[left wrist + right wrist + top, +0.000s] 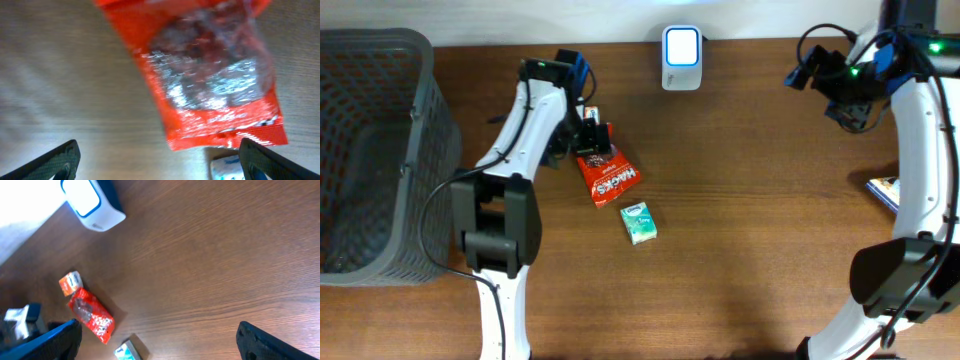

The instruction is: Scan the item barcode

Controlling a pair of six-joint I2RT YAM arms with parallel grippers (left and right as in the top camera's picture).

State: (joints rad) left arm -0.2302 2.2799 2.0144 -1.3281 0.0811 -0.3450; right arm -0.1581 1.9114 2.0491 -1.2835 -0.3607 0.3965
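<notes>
A red snack bag [608, 178] lies flat on the wooden table, and a small teal box [638, 222] sits just below and to the right of it. My left gripper [588, 137] hovers open over the bag's upper end. In the left wrist view the red bag [210, 75] lies ahead of the open left gripper [160, 167], with the teal box [227, 167] by the right finger. The white, blue-rimmed scanner [681, 57] stands at the back centre. My right gripper [807, 72] hangs open and holds nothing, high at the back right. The right wrist view shows the scanner [92, 200], red bag [92, 312] and teal box [127, 351] beyond the right gripper [160, 342].
A grey mesh basket [380, 150] stands at the left edge. A small orange packet [70, 281] lies beside the red bag's top end. Another packaged item [885, 188] rests at the right edge by the right arm.
</notes>
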